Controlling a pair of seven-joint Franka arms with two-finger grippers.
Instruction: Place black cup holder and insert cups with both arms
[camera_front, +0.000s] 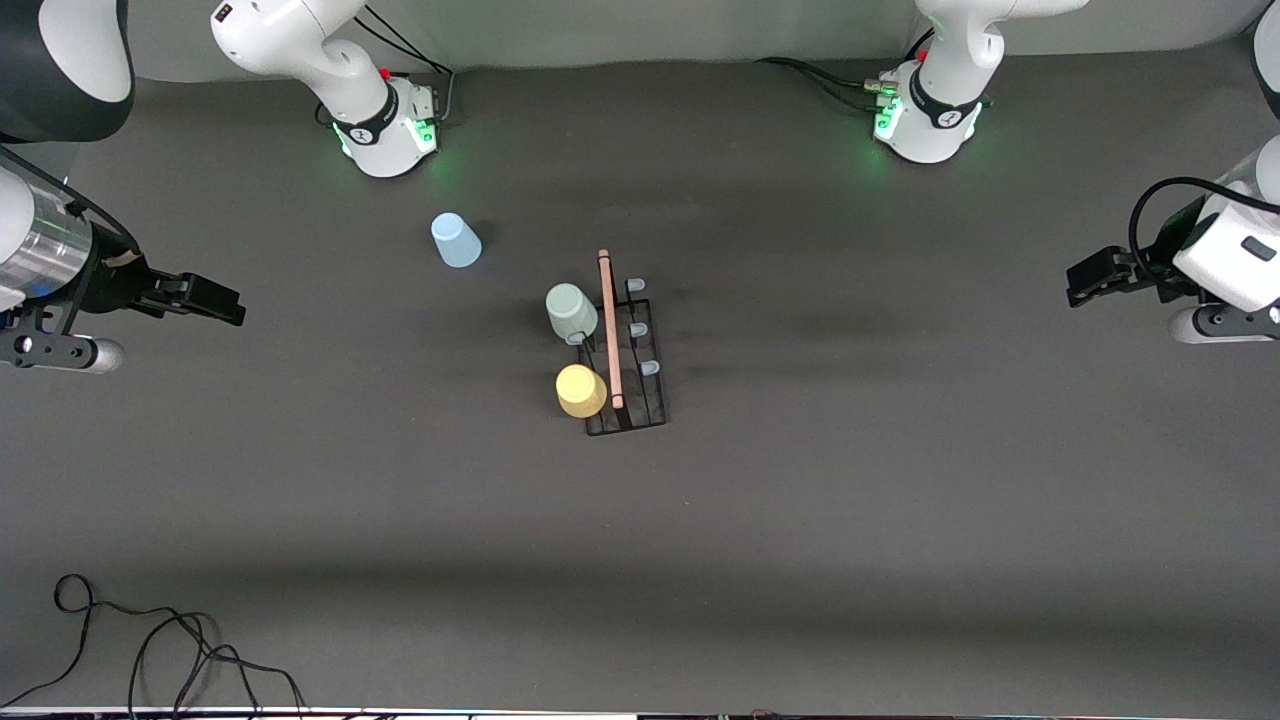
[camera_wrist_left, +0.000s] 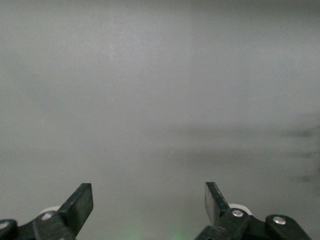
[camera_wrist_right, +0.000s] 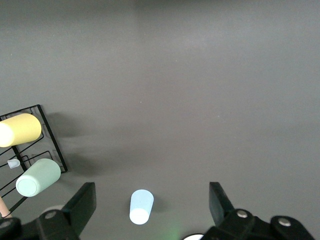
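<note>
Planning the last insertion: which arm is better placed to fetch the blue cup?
Right. The blue cup stands toward the right arm's end, apart from the rack, and shows between the open right claw. The open left claw hangs at the table's other end.

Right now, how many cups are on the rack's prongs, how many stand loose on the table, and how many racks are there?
Cups on the black cup holder: 2, the grey-green cup and the yellow cup
Cups loose on the table: 1, the light blue cup
Racks: 1
Total: 4 things
</note>
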